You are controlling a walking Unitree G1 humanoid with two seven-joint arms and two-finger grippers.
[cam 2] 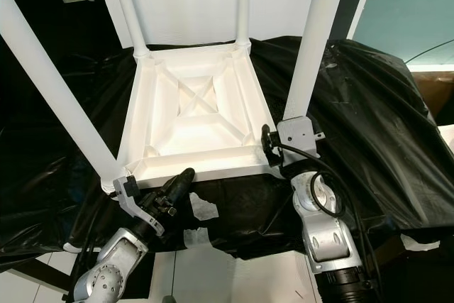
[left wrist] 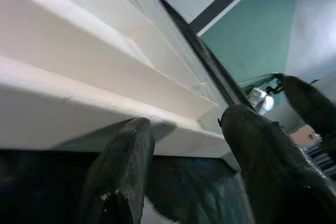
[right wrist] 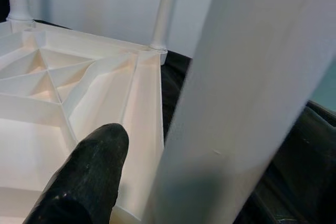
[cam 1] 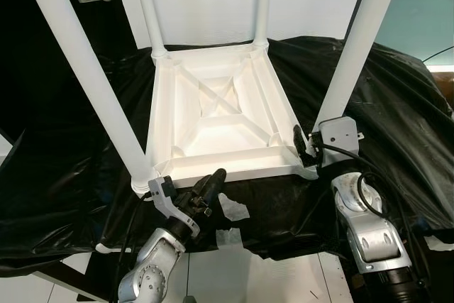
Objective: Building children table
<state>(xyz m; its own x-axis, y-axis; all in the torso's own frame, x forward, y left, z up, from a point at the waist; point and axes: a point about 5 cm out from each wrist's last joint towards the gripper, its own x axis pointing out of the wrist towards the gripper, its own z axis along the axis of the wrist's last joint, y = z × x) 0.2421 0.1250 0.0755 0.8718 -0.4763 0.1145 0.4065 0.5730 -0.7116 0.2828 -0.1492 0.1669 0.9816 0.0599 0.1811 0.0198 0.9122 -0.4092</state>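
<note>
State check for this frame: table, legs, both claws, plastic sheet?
table top: upside down on the sheet, ribbed underside up
table legs: four standing upright in the corners
left claw: open, at the table's near edge
right claw: around the near right leg
black plastic sheet: spread, wrinkled

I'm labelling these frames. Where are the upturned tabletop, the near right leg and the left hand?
upturned tabletop (cam 1: 220,115): left eye view, ribbed underside.
near right leg (cam 1: 362,40): left eye view, mid-shaft.
left hand (cam 1: 213,184): left eye view, at its fingertips by the tabletop's near edge.
</note>
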